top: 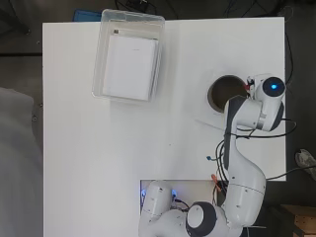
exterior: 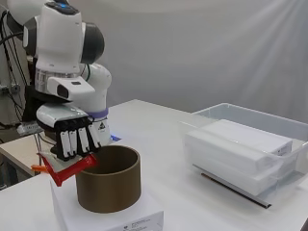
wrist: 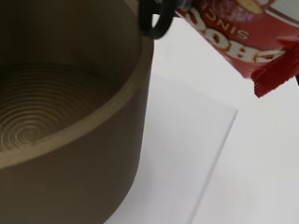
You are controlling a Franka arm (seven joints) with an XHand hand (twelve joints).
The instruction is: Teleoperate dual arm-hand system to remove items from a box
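Beside the brown cylindrical container (exterior: 109, 179), at the right side of the tabletop (top: 123, 163) as I see it from overhead, I have the hand (exterior: 74, 137) hanging with its fingers (exterior: 77, 140) pointing down and curled onto a red snack packet (exterior: 65, 171). From the side view the packet sticks out below the fingers, tilted, with 1 end at the container's rim and the other end hanging outside it on the arm's side. My wrist view shows the red packet (wrist: 243, 35) with its crimped edge out past the rim, over the white surface rather than over the opening, and a dark fingertip (wrist: 156, 18) right at the rim.

The container (top: 228, 93) stands upright and open on a flat white box (exterior: 108, 219), and its ribbed bottom (wrist: 32, 116) looks bare in the wrist view.

Well apart, toward the far left of the tabletop in the overhead view, the clear plastic bin (top: 128, 54) sits with white rectangular packages (top: 129, 66) stacked inside. In the side view they lie flat in at least 2 layers (exterior: 238, 149), filling most of the bin's floor. I cannot tell from any view exactly how much of the packet the fingers cover.
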